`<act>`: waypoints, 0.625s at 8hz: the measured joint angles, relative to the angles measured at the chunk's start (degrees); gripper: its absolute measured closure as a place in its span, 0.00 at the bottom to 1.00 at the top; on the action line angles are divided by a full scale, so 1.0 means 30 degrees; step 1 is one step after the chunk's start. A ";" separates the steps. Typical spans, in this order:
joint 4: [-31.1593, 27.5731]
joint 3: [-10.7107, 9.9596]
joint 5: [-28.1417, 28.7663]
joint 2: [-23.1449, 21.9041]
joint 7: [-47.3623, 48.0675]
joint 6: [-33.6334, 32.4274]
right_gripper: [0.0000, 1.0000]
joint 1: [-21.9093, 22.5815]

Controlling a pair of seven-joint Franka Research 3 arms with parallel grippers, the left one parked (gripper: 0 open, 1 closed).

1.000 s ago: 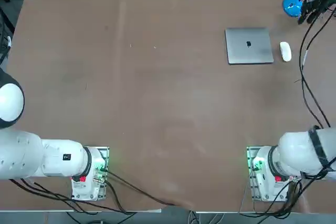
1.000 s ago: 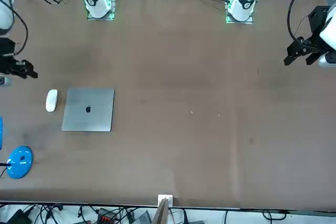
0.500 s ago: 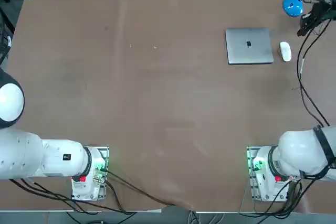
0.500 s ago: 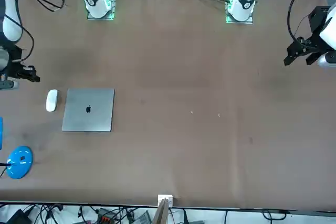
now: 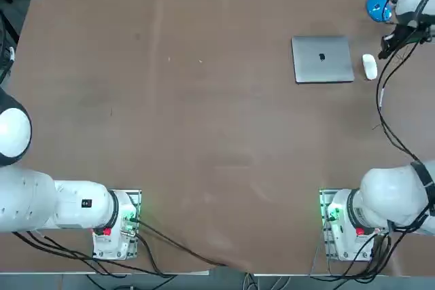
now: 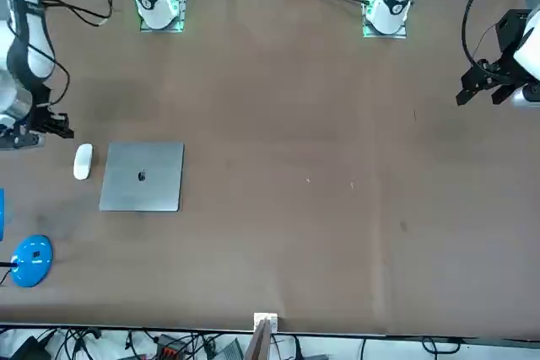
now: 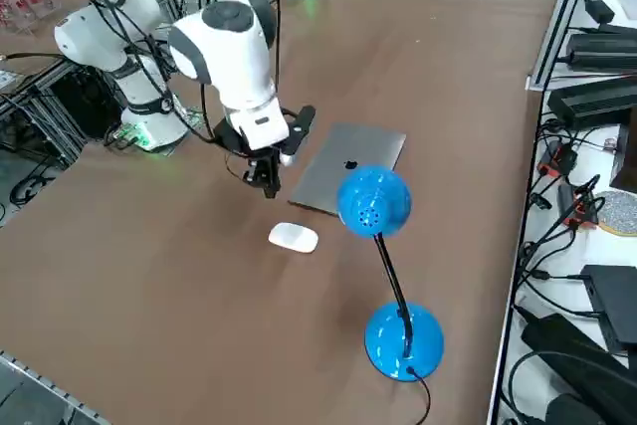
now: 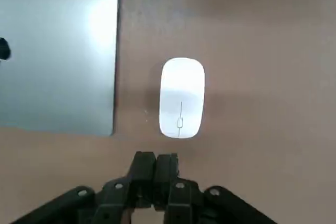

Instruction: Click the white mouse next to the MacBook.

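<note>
Brown tabletop fills the wrist view, where the right gripper [image 8: 156, 165] sits at lower centre with its 2 fingers pressed together, holding nothing. Just above it lies the white mouse [image 8: 181, 98], untouched, beside the MacBook [image 8: 55, 51] at upper left. A good click probably means centring the closed tips over the mouse's near end, descending straight, and pressing lightly so it doesn't skid.

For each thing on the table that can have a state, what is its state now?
MacBook: lid closed, lying flat on the table.
white mouse: flat on the table beside the MacBook, apart from it, untouched.
right pincer: shut, empty, above the table next to the white mouse, not touching it.
blue lamp: standing upright near the table's corner; on or off, I cannot tell.
</note>
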 joint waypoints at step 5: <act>-0.1164 0.0027 0.0000 0.1273 -0.0031 0.2642 0.99 -0.0028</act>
